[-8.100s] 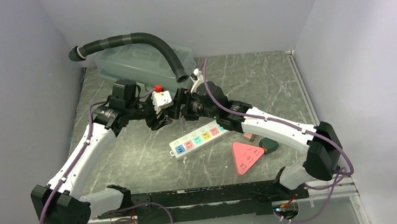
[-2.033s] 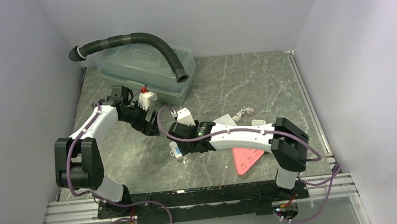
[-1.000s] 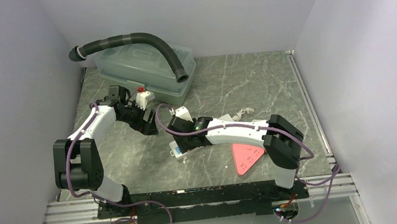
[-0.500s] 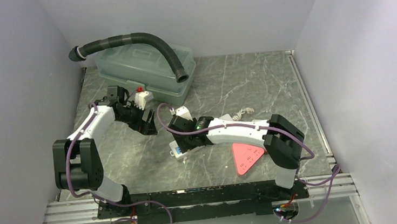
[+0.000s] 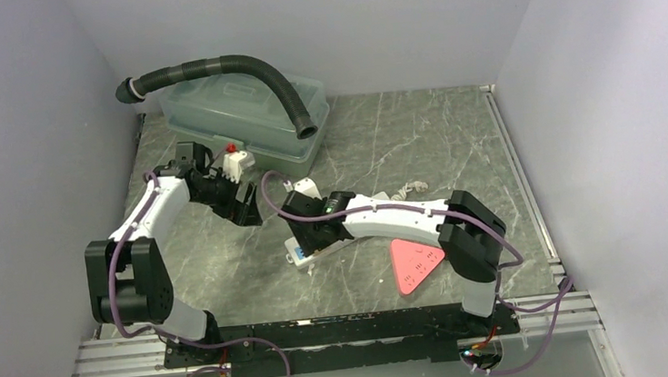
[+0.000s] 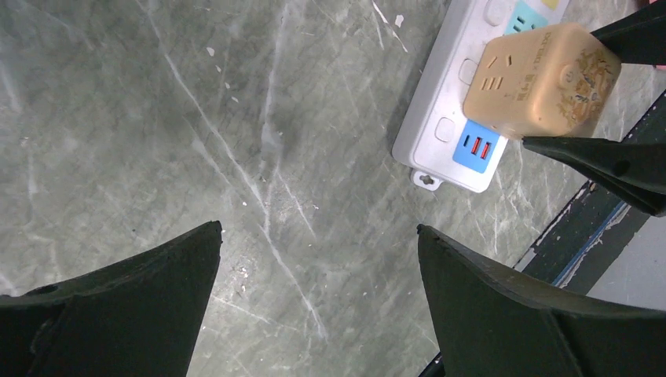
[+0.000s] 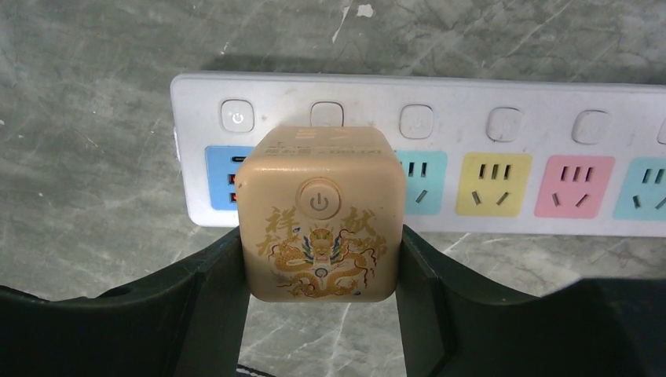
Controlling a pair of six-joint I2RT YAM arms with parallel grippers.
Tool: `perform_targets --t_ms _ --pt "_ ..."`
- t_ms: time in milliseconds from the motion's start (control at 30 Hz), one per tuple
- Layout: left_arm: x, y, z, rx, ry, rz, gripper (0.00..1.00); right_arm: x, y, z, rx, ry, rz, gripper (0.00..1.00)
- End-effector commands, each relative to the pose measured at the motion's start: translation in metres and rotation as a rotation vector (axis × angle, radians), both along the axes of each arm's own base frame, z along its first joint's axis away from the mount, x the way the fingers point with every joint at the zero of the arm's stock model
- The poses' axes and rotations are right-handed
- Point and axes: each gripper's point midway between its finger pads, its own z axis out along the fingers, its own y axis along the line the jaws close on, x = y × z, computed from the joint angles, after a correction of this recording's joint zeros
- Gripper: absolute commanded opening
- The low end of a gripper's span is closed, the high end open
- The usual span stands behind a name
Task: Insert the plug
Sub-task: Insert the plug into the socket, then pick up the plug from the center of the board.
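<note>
Folds the left arm (image 5: 154,209) up tall over its base, forearm reaching toward the far left side, wrist turned inward. Holds the left gripper (image 6: 316,229) pointing down with jaws spread wide. Stretches the right arm (image 5: 397,219) low and leftward across the middle, elbow raised at the right. Grips with the right gripper (image 7: 320,236) partly closed around a tan cube plug (image 7: 320,181), one finger pressed on each side.
</note>
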Motion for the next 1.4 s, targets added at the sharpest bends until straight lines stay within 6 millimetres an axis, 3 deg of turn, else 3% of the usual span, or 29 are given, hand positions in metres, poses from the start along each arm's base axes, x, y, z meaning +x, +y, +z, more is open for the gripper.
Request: perform_targets --t_ms 0,200,333,433,467,500,600,767,967,1033,1200,1367 --pt "0.006 0.000 0.037 -0.016 -0.096 -0.017 1.00 -0.036 0.014 -0.051 -0.024 0.180 0.033 0.34" --pt "0.005 0.003 0.056 -0.006 -0.125 -0.011 1.00 -0.041 0.042 -0.044 0.000 0.168 0.093 0.44" --pt "0.000 0.002 0.066 -0.010 -0.129 -0.007 1.00 -0.036 0.059 -0.030 0.052 0.145 0.117 0.68" --pt "-0.002 0.003 0.074 -0.003 -0.138 -0.004 1.00 -0.030 0.069 -0.015 0.074 0.117 0.125 0.77" --pt "-0.002 0.003 0.078 -0.004 -0.140 -0.002 1.00 -0.028 0.069 -0.009 0.080 0.102 0.122 0.95" --pt "-0.003 0.003 0.081 -0.005 -0.143 -0.001 1.00 -0.026 0.069 -0.003 0.088 0.088 0.123 0.99" --pt "-0.003 0.002 0.088 -0.016 -0.147 0.002 1.00 -0.019 0.062 0.021 0.123 0.034 0.110 1.00" --pt "-0.007 -0.005 0.100 -0.052 -0.142 -0.017 1.00 -0.017 0.033 0.063 0.172 -0.002 0.088 1.00" --pt "-0.013 -0.025 0.110 -0.064 -0.123 -0.098 1.00 -0.024 -0.017 0.086 0.204 0.008 0.029 1.00" --pt "-0.017 -0.039 0.109 -0.040 -0.117 -0.150 1.00 -0.029 -0.044 0.085 0.195 0.016 -0.035 1.00" --pt "-0.023 -0.083 0.105 -0.020 -0.095 -0.276 1.00 -0.053 -0.118 0.059 0.169 0.084 -0.245 1.00" --pt "-0.036 -0.133 0.092 -0.005 -0.061 -0.444 1.00 -0.074 -0.159 0.040 0.227 0.141 -0.414 0.99"
